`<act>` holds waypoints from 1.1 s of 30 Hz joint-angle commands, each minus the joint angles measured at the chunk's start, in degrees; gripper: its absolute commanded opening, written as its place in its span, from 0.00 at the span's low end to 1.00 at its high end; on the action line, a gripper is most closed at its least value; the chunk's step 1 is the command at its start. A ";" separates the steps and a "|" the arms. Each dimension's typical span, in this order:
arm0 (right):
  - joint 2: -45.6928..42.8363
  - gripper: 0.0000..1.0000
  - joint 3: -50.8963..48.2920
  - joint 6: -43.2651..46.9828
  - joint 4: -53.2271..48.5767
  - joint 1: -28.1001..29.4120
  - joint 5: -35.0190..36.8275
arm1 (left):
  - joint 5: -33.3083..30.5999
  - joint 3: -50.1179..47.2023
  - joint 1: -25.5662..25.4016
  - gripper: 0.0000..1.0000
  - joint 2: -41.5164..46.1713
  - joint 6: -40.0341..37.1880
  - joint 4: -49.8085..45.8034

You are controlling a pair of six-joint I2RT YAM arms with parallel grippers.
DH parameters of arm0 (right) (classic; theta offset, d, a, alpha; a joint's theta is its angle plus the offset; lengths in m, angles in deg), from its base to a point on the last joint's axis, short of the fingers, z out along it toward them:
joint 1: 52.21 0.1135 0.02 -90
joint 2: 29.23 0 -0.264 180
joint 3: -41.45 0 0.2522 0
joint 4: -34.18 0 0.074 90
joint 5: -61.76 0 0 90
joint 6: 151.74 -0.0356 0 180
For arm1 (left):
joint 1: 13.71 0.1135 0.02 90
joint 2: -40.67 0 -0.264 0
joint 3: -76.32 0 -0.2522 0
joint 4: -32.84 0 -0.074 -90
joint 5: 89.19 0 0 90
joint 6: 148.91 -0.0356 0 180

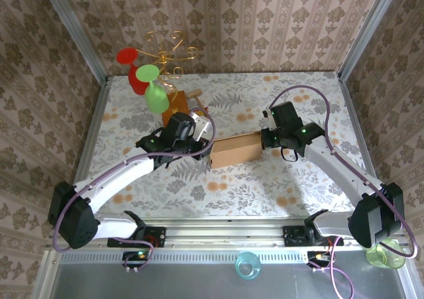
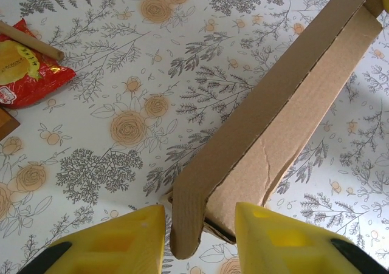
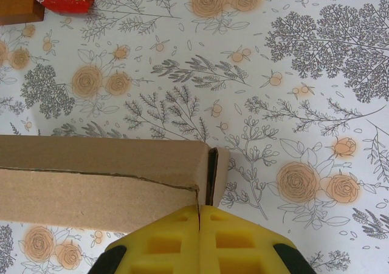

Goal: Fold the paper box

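The paper box (image 1: pixel 235 150), plain brown cardboard, is held up above mid-table between my two grippers. My left gripper (image 1: pixel 202 146) is at its left end. In the left wrist view the yellow fingers (image 2: pixel 121 240) stand apart around that end of the box (image 2: pixel 285 104), and a rounded flap hangs between them with a thin gap to the left finger. My right gripper (image 1: pixel 266 140) is at the box's right end. In the right wrist view its fingers (image 3: pixel 199 240) are pressed together, their tips against the near corner of the box (image 3: pixel 91 177), beside a small side flap.
A wooden block (image 1: pixel 175 107) and a gold wire stand (image 1: pixel 169 50) with red and green glasses stand at the back left. A red snack packet (image 2: pixel 27 61) and a wooden stick (image 2: pixel 30 40) lie beside the block. Cups (image 1: pixel 247 266) sit off the near edge.
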 commanded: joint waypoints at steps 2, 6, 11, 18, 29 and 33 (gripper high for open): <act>0.85 0.00 1.69 -0.91 -1.09 0.40 0.89 | 0.47 1.89 -0.65 0.29 -0.32 2.06 -1.44; 0.87 0.00 1.72 -1.01 -1.06 0.33 0.89 | 0.27 2.03 -0.78 0.27 -0.78 2.62 -1.70; 0.87 0.00 1.70 -1.12 -1.10 0.42 0.95 | -0.13 2.34 -1.07 0.21 -1.23 2.61 -1.91; 0.91 0.00 1.79 -1.38 -0.97 0.39 0.95 | -1.47 2.38 -1.52 0.18 -1.15 2.87 -2.38; 0.93 0.00 1.66 -1.71 -1.10 0.40 1.06 | -2.19 2.33 -2.06 0.15 -0.95 6.87 -1.61; 1.04 0.00 2.04 -1.79 -1.64 0.40 1.31 | -2.35 2.85 -2.57 0.17 -1.49 6.97 -3.12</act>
